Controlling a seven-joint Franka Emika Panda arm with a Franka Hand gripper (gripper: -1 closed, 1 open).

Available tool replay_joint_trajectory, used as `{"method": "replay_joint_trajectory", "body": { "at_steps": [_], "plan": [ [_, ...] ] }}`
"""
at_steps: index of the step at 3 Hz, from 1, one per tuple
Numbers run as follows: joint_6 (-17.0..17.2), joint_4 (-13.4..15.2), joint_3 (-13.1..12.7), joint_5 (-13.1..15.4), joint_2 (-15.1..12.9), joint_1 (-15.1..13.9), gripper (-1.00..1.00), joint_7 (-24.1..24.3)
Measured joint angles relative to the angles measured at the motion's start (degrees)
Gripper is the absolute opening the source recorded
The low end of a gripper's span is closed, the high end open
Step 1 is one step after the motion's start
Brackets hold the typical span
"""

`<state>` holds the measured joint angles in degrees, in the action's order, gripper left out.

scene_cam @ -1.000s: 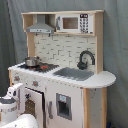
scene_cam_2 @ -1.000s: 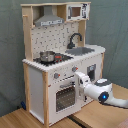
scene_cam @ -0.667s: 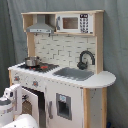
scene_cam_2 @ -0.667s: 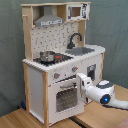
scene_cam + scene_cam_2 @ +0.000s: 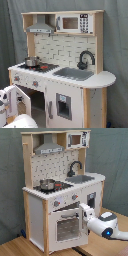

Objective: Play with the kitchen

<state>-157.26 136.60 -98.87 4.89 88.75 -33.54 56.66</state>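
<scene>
In the first exterior view, the tall white and light-wood toy kitchen [image 5: 62,65] fills most of the frame, set against a grey curtain. Its grey hood [image 5: 40,26] sits at upper left, with a white microwave panel [image 5: 73,23] beside it in the top shelf. On the black stove [image 5: 39,66], left of centre, stands a small metal pot [image 5: 31,61]. The grey sink [image 5: 74,73] lies right of the stove, and the black curved faucet [image 5: 86,59] rises behind it. At lower left the windowed oven door [image 5: 22,101] stands swung open, and my white arm [image 5: 15,115] shows in the bottom left corner beside it. My gripper is not clearly visible here.

In the second exterior view, the kitchen [image 5: 62,188] stands on a wooden floor [image 5: 20,247], centred in the frame. The pot [image 5: 47,183] is on the stove at mid-left, and the faucet [image 5: 75,167] is above centre. The oven door [image 5: 65,225] at lower centre is ajar. My gripper [image 5: 86,214] touches the door's right edge at lower right, with my white wrist [image 5: 104,223] trailing to the frame's corner. I cannot tell whether its fingers are spread or pressed together.
</scene>
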Motion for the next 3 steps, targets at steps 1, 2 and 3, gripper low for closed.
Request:
{"method": "replay_joint_trajectory", "body": {
  "at_steps": [1, 2, 3],
  "plan": [
    [4.68, -1.76, -0.22, 2.0, -0.22, 1.5, -1.0, 2.26],
    [9.58, -4.07, -0.56, 4.31, -0.9, 2.61, -1.0, 4.52],
    [14.31, -6.73, -1.03, 6.09, -1.18, 2.8, -1.0, 6.38]
  ]
}}
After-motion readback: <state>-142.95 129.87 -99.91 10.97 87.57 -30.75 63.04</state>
